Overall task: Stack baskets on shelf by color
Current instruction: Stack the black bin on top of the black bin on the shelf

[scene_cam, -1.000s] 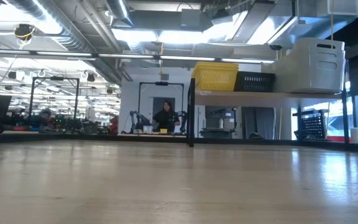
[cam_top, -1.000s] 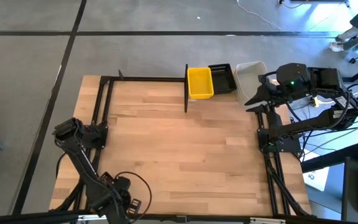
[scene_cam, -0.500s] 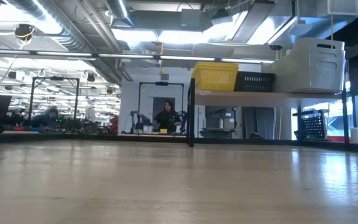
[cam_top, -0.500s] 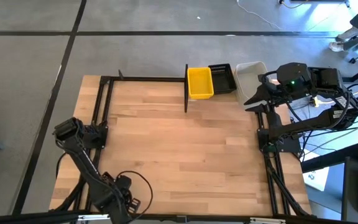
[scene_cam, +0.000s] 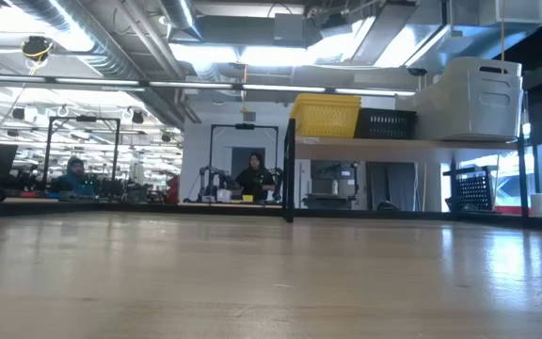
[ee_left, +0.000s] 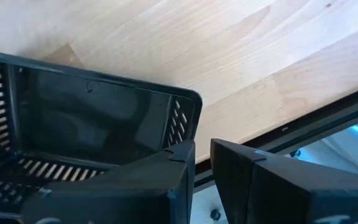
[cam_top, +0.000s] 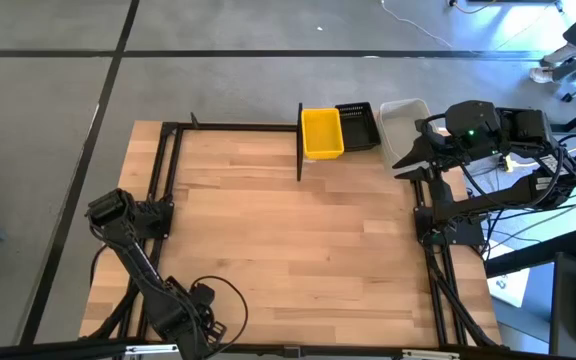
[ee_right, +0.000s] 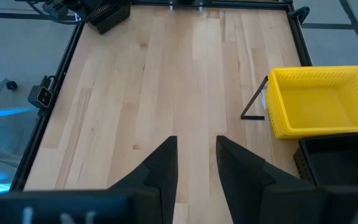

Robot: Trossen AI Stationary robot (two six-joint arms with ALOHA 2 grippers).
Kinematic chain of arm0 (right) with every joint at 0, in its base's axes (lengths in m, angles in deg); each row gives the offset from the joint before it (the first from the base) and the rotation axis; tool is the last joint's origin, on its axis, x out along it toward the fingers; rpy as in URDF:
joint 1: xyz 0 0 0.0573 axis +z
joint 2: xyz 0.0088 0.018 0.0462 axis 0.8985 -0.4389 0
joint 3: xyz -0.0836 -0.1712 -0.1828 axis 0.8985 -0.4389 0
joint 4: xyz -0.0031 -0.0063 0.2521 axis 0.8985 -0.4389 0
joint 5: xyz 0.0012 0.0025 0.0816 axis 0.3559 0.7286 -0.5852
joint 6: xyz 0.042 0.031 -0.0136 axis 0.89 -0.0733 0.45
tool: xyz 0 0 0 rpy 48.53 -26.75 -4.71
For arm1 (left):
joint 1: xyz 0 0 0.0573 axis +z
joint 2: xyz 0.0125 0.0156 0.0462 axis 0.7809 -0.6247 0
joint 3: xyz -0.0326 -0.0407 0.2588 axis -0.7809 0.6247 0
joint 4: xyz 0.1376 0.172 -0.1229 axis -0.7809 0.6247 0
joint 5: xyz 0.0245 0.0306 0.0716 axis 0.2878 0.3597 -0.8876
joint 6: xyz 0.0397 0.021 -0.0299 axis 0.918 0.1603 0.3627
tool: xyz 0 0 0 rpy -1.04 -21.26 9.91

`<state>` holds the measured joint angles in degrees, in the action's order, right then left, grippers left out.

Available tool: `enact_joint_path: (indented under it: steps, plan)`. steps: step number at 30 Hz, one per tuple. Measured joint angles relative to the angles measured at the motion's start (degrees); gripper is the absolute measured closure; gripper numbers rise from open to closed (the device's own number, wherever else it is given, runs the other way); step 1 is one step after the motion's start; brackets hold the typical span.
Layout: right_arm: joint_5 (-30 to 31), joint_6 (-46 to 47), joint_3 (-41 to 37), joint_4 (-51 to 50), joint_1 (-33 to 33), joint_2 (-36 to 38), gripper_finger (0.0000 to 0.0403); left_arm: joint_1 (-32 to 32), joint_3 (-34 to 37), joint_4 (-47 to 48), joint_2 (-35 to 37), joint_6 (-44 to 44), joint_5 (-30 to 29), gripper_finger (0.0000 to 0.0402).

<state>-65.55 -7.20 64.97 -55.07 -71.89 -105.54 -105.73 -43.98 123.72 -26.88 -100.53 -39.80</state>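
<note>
High view: I see the shelf (cam_top: 363,150) at the far edge of the table (cam_top: 288,260), carrying three stacks side by side: yellow baskets (cam_top: 321,132), black baskets (cam_top: 358,126), then the whitish baskets (cam_top: 400,122) nearest the right arm. My right gripper (cam_top: 415,150) hangs just beside the whitish stack, at its near right corner; from here I cannot tell whether it touches. My left gripper (cam_top: 183,322) sits low at the near left corner of the table, well apart from the shelf.

Low view: the shelf board stands raised on its black posts. Yellow (scene_cam: 326,115), black (scene_cam: 386,122) and whitish (scene_cam: 473,98) stacks sit on it in that order, the whitish one tallest. Neither gripper shows. People (scene_cam: 253,175) are in the room behind.

Left wrist view: a black slatted basket (ee_left: 86,124) lies right against my left fingers (ee_left: 135,186). One finger laps its near wall; the jaws stand a narrow gap apart. I cannot tell if the wall is pinched.

Right wrist view: my right fingers (ee_right: 163,165) are apart with bare table between them, holding nothing. The yellow stack (ee_right: 319,102) and a corner of the black one (ee_right: 340,158) lie off to one side.
</note>
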Motion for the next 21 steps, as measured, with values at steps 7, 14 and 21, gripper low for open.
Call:
enact_joint_path:
  steps: [7, 14, 21]
  plan:
    - [0.0, 1.4, 0.0, 0.0, 0.0, 0.0, 0.0295, 0.0, 0.0, 0.1, 0.0, 3.0, 0.2, 0.0358]
    - [0.0, 1.4, 0.0, 0.0, 0.0, 0.0, 0.0295, 0.0, 0.0, -0.1, -2.4, 3.1, 1.4, 0.0358]
    - [0.0, 1.4, 0.0, 0.0, 0.0, 0.0, 0.0295, 1.7, 0.0, -0.1, -5.4, 6.5, 4.2, 0.0358]
